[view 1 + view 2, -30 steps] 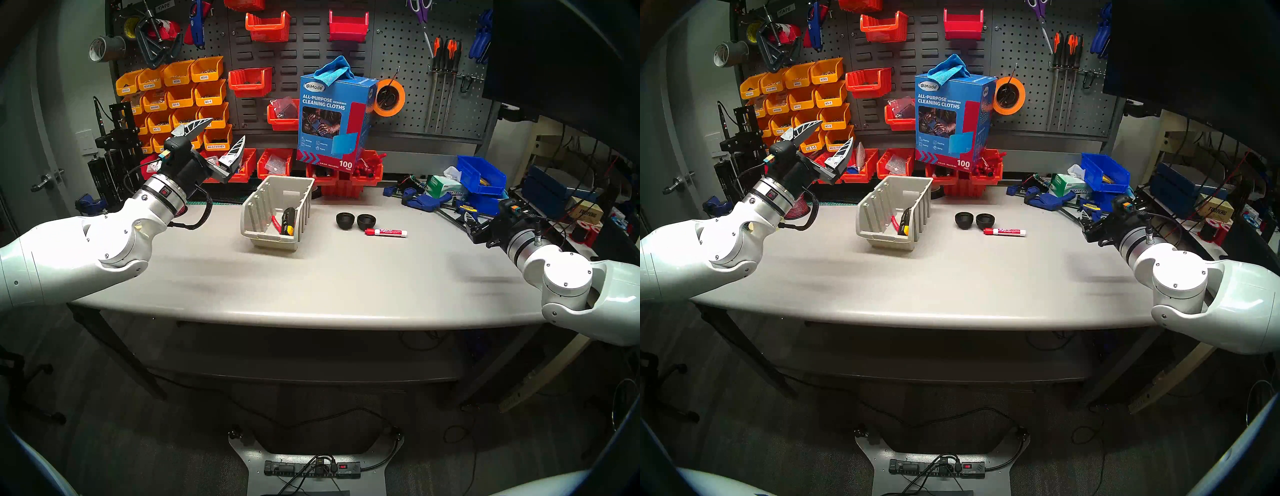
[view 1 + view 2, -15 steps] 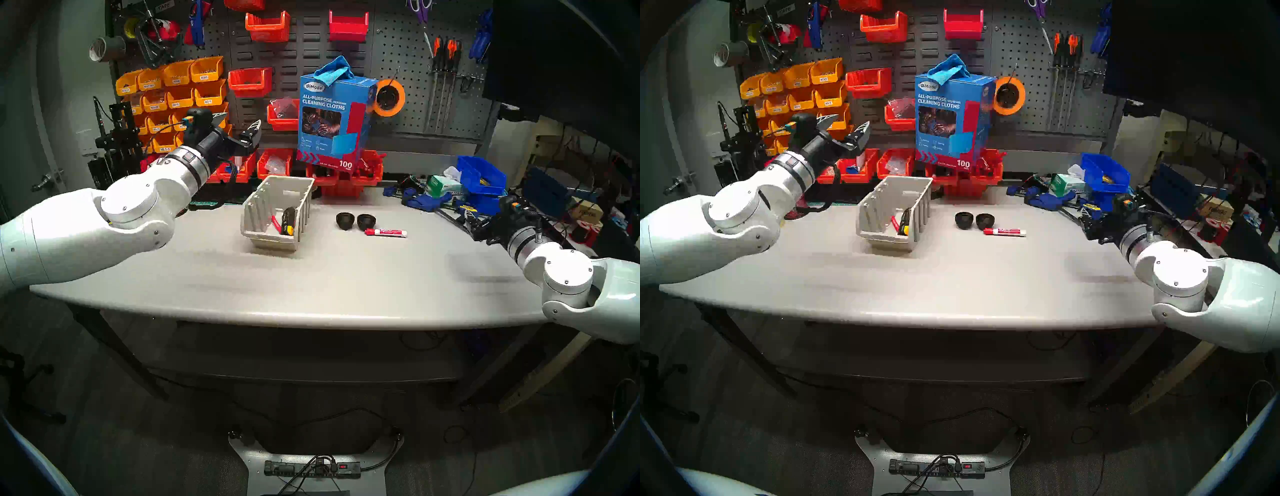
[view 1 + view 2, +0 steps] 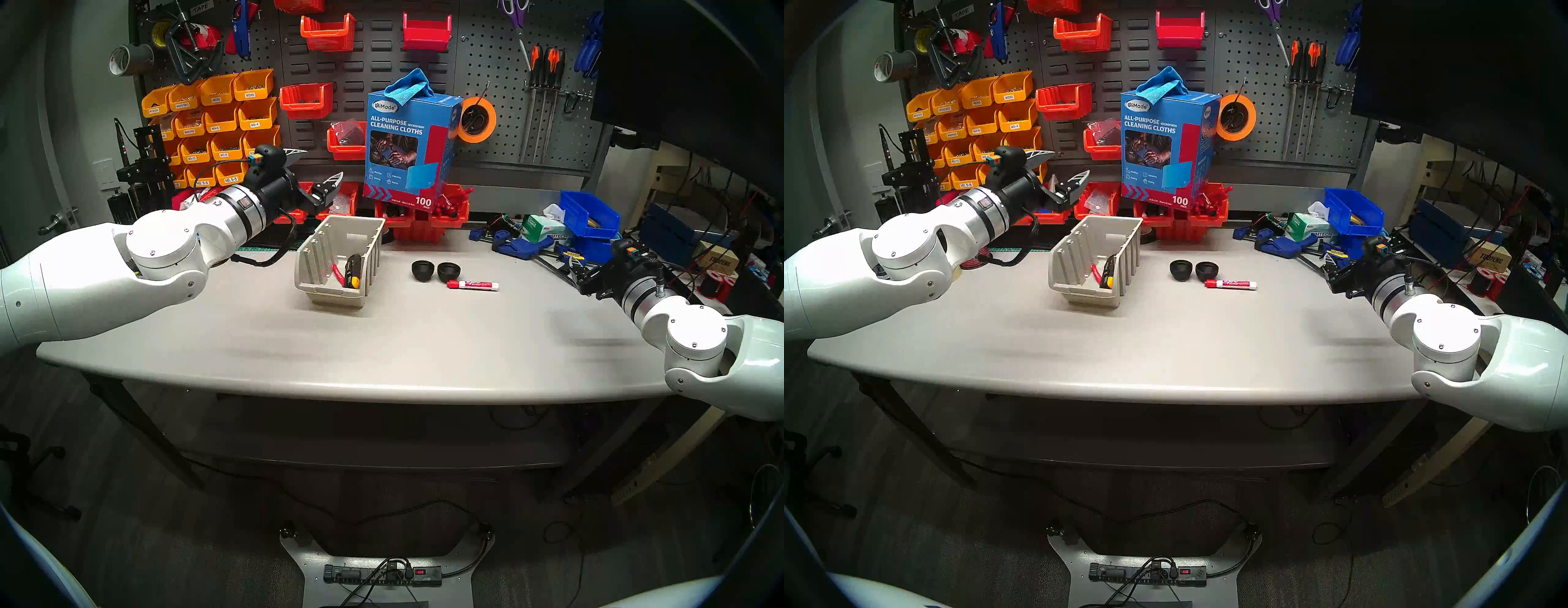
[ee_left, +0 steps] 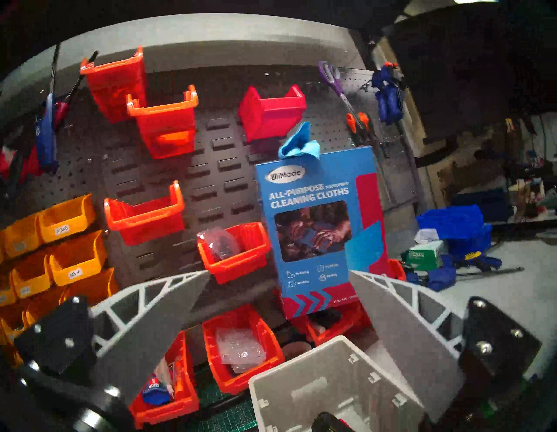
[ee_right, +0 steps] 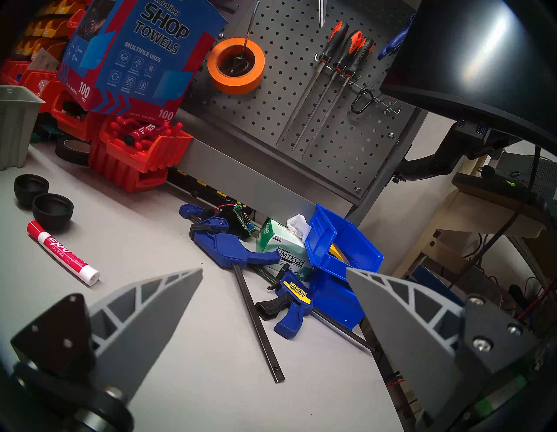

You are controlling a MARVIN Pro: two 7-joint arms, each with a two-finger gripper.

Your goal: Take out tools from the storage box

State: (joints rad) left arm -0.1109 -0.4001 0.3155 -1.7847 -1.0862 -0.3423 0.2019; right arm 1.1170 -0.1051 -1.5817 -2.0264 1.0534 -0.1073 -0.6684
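Nearest, the grey tabletop [image 3: 382,339] lies bare along its front edge, with the white right arm reaching in from its right end; the right gripper [image 5: 274,274] hangs above the table's right end with its two grey ribbed fingers [image 5: 150,310] spread wide and nothing between them, pointing toward the blue bar clamps [image 5: 238,250], a green tissue box [image 5: 286,250] and the stacked blue plastic bins [image 5: 340,250]. Further in, a white Expo marker with a red cap [image 3: 472,285] lies flat on the table, just in front of the right one of two small black round cups [image 3: 436,271] that stand side by side, mouths up; left of them, apart, sits the beige ribbed plastic storage box [image 3: 316,271], open-topped, its low front toward the robot; inside it a long black tool with yellow marks [image 3: 353,271] leans along the right wall, and a slim red-handled tool [image 3: 338,272] lies just left of it. Behind and left of the box, the left gripper [image 3: 318,167] hovers in the air above the box's far left corner, fingers [image 4: 156,319] wide apart and empty, aimed at the back wall; there, red bins [image 3: 339,197] line the table's rear, a blue carton of cleaning cloths [image 3: 407,148] stands on them, and yellow bins [image 3: 212,114] hang on the dark pegboard [image 3: 500,63].
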